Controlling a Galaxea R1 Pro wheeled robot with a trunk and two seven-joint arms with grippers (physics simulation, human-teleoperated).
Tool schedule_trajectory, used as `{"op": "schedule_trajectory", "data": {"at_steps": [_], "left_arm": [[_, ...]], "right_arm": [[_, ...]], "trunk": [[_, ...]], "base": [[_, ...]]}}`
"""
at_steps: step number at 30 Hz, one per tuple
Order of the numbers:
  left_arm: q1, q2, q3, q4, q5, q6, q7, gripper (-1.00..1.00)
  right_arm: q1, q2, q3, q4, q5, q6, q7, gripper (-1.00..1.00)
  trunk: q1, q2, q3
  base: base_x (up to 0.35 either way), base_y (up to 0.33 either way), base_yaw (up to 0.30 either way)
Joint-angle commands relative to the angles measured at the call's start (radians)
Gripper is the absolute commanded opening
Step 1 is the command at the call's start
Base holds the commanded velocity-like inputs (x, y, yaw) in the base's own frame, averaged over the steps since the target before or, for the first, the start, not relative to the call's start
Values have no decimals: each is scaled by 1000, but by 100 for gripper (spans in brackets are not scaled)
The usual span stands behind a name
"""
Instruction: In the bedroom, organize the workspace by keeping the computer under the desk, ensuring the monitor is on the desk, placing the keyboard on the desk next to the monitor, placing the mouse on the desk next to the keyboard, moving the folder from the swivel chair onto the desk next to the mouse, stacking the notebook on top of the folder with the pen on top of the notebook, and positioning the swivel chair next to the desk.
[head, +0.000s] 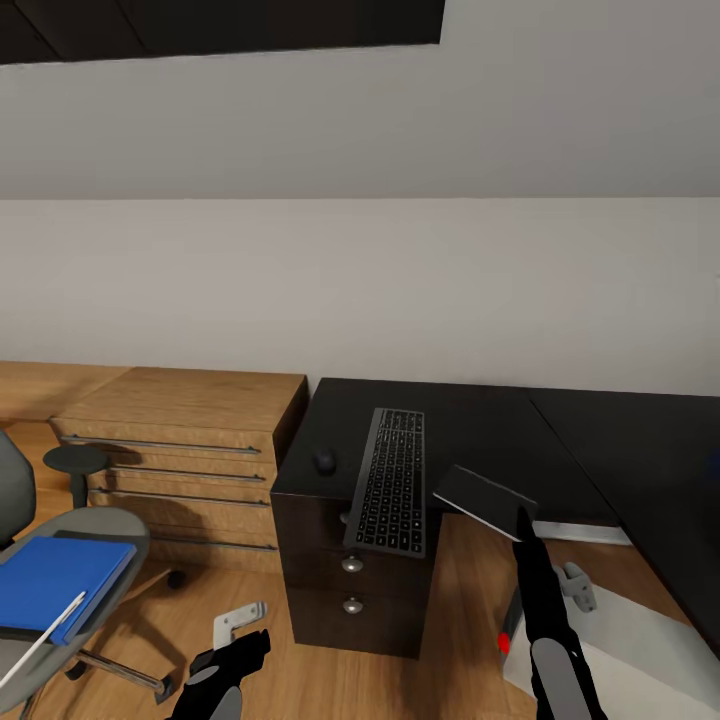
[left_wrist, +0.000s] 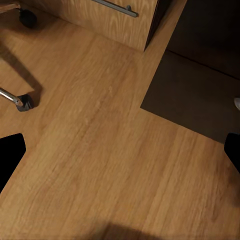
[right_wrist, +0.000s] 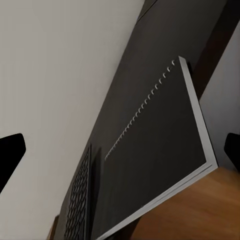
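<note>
The long desk with its glossy black top (head: 480, 430) fills the centre and right of the head view, against a pale wall. On it, at about 9 o'clock from the desk's middle, lies the slim grey keyboard with dark keys (head: 390, 480), set lengthwise with its near end overhanging the front edge above two round drawer knobs. At 9 o'clock from the keyboard sits the small rounded black mouse (head: 325, 461), near it but apart. At 3 o'clock from the keyboard's near end a dark spiral-bound notebook with white page edges (head: 485, 500) rests tilted at the desk's front edge; the right wrist view shows it (right_wrist: 160, 150) close up, its binding holes running along its wall-side edge.

The right gripper (head: 524, 522) reaches up from 6 o'clock with its black tip at the notebook's near corner. In the right wrist view its fingertips (right_wrist: 10, 152) stand wide apart, clamping nothing. The left gripper (head: 240, 645) hangs low over the wooden floor (left_wrist: 100, 150); its fingertips (left_wrist: 10, 155) are likewise spread.

At 8 o'clock, the grey padded swivel chair (head: 110, 530) carries the flat bright blue folder (head: 55, 580), with the thin white pen (head: 45, 640) lying across the folder's near edge. Light wooden low drawers (head: 190, 440) stand between chair and desk. A small red light (head: 504, 643) glows beside the right arm.
</note>
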Motion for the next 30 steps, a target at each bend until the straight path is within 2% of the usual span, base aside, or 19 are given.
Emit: {"op": "schedule_trajectory", "data": {"at_steps": [1,7,18,30], "left_arm": [[-1,1,-4,-2,7,2,8,100],[-1,2,-4,-2,7,2,8,100],[-1,3,-4,-2,8,2,8,100],[-1,3,-4,-2,8,2,8,100]], "right_arm": [[-1,1,-2,1,-11,0,8,100],[-1,1,-2,3,-11,0,8,100],[-1,-5,-1,5,-11,2,8,100],[-1,-6,0,5,-11,2,8,100]], "trunk": [[0,-1,-1],[0,-1,-1],[0,-1,-1],[0,-1,-1]], "base": [[0,0,0],[-50,0,0],[-237,0,0],[-39,0,0]]}}
